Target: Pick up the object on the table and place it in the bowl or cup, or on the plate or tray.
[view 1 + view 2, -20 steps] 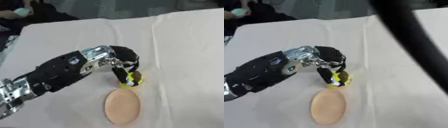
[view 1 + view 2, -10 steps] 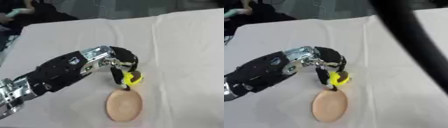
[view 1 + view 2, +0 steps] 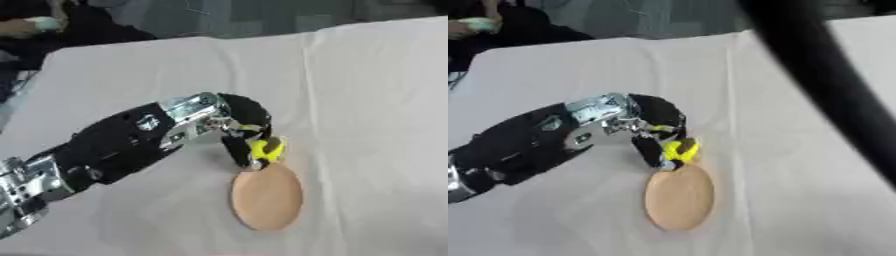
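Yellow object (image 3: pixel 266 149) partly covered by curled fingers of left hand (image 3: pixel 242 131); shape not resolvable, blurred. Far rim of tan plate (image 3: pixel 267 196) hidden behind fingertips and object; contact between object and plate not determinable. Left arm cut off at lower left edge. Dark out-of-focus band (image 3: pixel 824 75) across right eye view, hiding part of white tablecloth (image 3: pixel 553 70); identity unclear.

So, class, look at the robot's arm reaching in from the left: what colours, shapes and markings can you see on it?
The left arm is mostly black, bulky and rounded, with shiny silver metal at the wrist and lower joint. Small white markings dot its casing. The left hand is black.
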